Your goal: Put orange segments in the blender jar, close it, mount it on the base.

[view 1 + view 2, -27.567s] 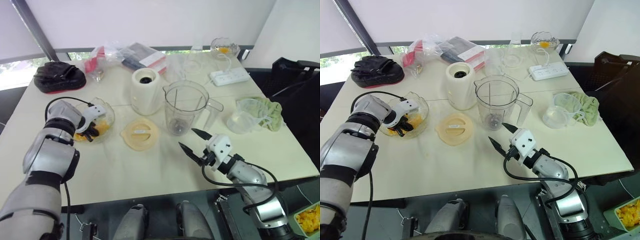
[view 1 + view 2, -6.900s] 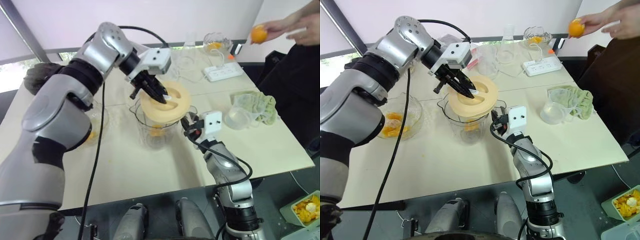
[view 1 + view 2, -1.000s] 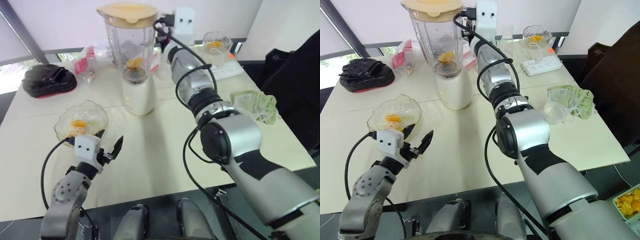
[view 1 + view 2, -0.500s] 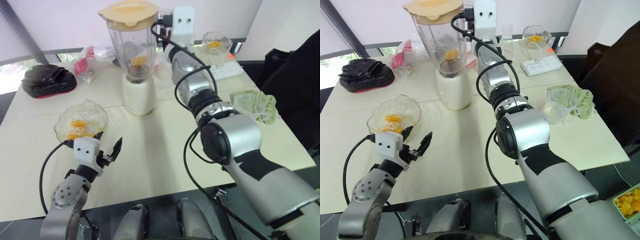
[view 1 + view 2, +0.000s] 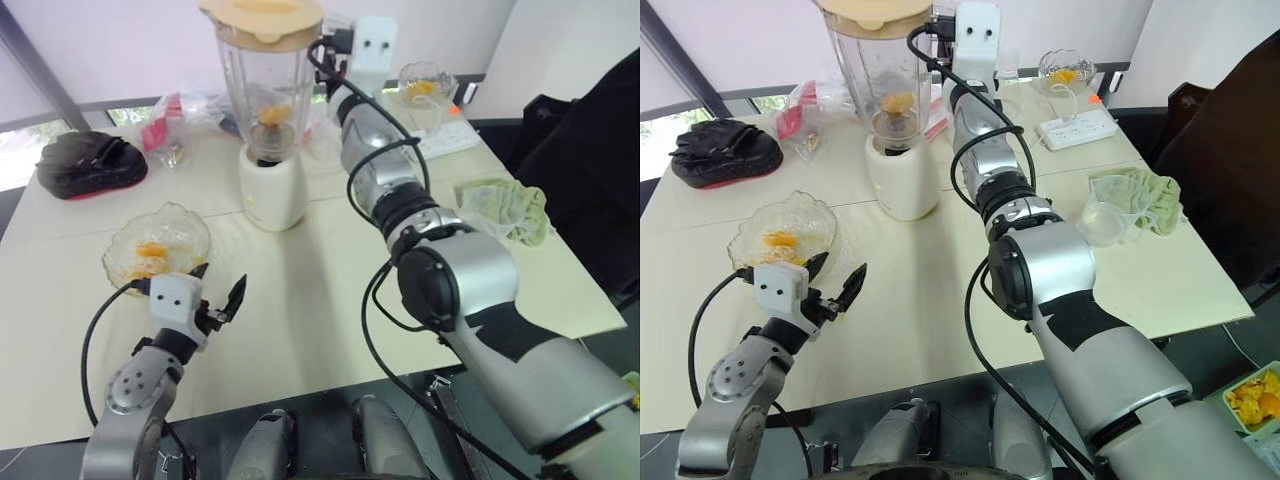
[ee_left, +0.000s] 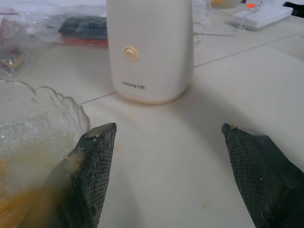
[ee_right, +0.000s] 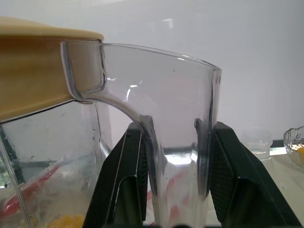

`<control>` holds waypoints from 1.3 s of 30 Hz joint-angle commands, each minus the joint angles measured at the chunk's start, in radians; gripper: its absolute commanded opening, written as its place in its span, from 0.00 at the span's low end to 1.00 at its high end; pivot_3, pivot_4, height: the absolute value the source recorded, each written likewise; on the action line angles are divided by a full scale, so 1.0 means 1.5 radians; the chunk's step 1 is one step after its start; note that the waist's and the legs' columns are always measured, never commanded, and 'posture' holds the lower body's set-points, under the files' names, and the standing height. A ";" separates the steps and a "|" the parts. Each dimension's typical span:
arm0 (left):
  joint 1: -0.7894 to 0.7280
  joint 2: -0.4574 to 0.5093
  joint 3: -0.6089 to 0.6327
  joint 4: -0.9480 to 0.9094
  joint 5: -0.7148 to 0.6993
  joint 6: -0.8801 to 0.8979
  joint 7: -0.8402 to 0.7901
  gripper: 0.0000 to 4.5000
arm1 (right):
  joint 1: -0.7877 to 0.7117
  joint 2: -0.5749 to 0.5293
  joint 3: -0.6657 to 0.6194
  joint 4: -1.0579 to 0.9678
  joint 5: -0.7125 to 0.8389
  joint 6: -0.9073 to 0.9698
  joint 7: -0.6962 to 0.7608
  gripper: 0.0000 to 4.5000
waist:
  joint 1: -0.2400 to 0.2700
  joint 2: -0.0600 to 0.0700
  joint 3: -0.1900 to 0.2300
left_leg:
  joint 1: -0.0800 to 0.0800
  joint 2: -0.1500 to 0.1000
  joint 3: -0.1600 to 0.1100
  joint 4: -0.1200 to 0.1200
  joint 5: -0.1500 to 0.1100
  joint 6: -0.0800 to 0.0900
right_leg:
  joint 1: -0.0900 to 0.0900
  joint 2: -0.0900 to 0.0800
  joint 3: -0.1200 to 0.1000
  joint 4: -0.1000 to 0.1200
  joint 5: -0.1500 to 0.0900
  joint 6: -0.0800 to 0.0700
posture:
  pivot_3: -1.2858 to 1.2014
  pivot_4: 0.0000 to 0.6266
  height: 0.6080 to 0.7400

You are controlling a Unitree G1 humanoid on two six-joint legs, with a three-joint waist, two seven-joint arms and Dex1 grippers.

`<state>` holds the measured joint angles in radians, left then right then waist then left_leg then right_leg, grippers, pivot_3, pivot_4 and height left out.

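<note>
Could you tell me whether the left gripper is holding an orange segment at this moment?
No, the fingers of the left gripper stand wide apart, with bare table between them.

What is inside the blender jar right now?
Orange segments show through the clear blender jar wall, low down. The beige lid covers the mouth; how many pieces, I cannot tell.

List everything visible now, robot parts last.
blender jar: one, clear, held just above the base, orange pieces inside
lid: one, cream, on the jar
base: one, cream, centre back
glass bowl: one, clear, near left
small dish: one, clear, far right
pouch: one, black, far left
plastic bags: several, clear, behind the base
power strip: one, white, far right
measuring cup: one, clear, right
cloth: one, green, beside the cup
left gripper: black, open, by the glass bowl
right gripper: black, shut on the jar's handle
</note>
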<state>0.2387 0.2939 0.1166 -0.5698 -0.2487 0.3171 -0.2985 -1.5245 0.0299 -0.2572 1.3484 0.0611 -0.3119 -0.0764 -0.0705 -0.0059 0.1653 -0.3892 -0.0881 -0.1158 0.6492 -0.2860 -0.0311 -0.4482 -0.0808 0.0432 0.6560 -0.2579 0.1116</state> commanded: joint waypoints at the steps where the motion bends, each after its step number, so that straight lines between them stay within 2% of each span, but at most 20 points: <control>1: 0.001 0.004 -0.001 -0.027 0.005 -0.007 0.001 0.81 | -0.018 0.012 -0.001 -0.022 0.000 -0.040 0.008 0.33 | 0.000 0.000 0.000 | 0.000 0.000 0.000 0.000 0.000 0.000 | 0.000 0.000 0.000 0.000 0.000 0.000 | 0.52 0.24 1.00; 12: 0.023 -0.001 -0.004 -0.050 0.011 -0.006 0.018 0.81 | 0.001 0.025 0.000 -0.015 -0.010 -0.063 0.008 0.33 | 0.001 0.000 0.000 | 0.000 0.000 0.000 0.000 0.000 0.000 | 0.000 0.000 0.000 0.000 0.000 0.000 | 0.52 0.24 1.00; 39: 0.061 -0.013 -0.020 -0.089 0.026 0.001 0.038 0.81 | 0.035 0.021 0.041 -0.006 -0.088 -0.111 -0.084 0.33 | 0.001 0.000 0.000 | 0.000 0.000 0.000 0.001 0.000 0.000 | 0.000 0.001 0.000 0.001 0.000 0.000 | 0.52 0.24 1.00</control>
<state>0.3222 0.2740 0.0912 -0.6600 -0.2185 0.3261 -0.2461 -1.4658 0.0595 -0.1996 1.3600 -0.0641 -0.4600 -0.1979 -0.0697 -0.0060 0.1649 -0.3889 -0.0883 -0.1156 0.6506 -0.2859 -0.0312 -0.4481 -0.0798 0.0433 0.6579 -0.2579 0.1116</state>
